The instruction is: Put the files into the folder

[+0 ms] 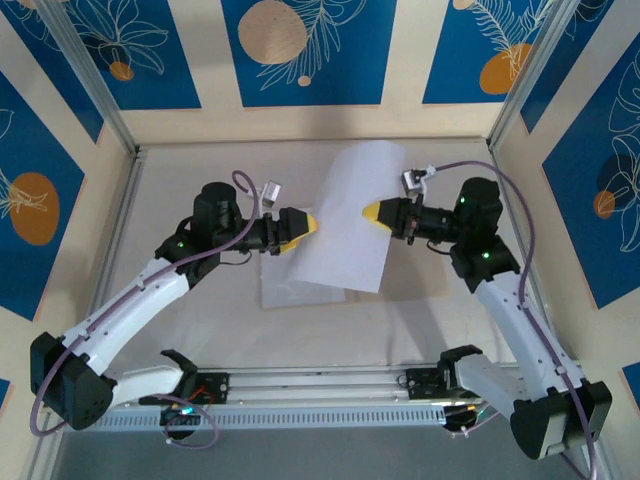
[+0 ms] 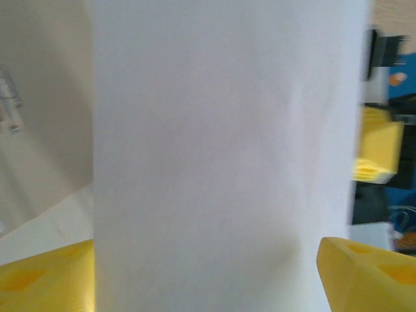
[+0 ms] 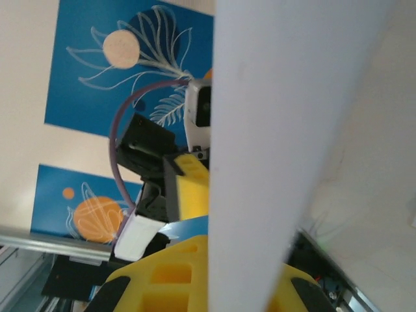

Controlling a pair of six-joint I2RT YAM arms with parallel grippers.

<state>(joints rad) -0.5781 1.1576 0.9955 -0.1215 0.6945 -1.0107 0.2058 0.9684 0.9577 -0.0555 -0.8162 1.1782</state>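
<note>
One white sheet of the files (image 1: 355,215) hangs in the air between the two arms, tilted over the table. My right gripper (image 1: 375,212) is shut on its right side; in the right wrist view the sheet (image 3: 279,130) runs up out of the closed yellow fingers (image 3: 169,279). My left gripper (image 1: 306,224) stands open at the sheet's left edge, and in the left wrist view its fingers (image 2: 374,273) are spread wide on either side of the paper (image 2: 221,149). The folder (image 1: 420,282) lies flat below, tan at the right. A white surface (image 1: 283,290) shows at its left; sheet or folder lining, I cannot tell.
Metal frame rails (image 1: 120,250) and beige walls with blue panels close in the table on the left, back and right. The arm bases sit on a rail (image 1: 320,385) along the near edge. A purple cable (image 1: 490,170) loops over the right arm.
</note>
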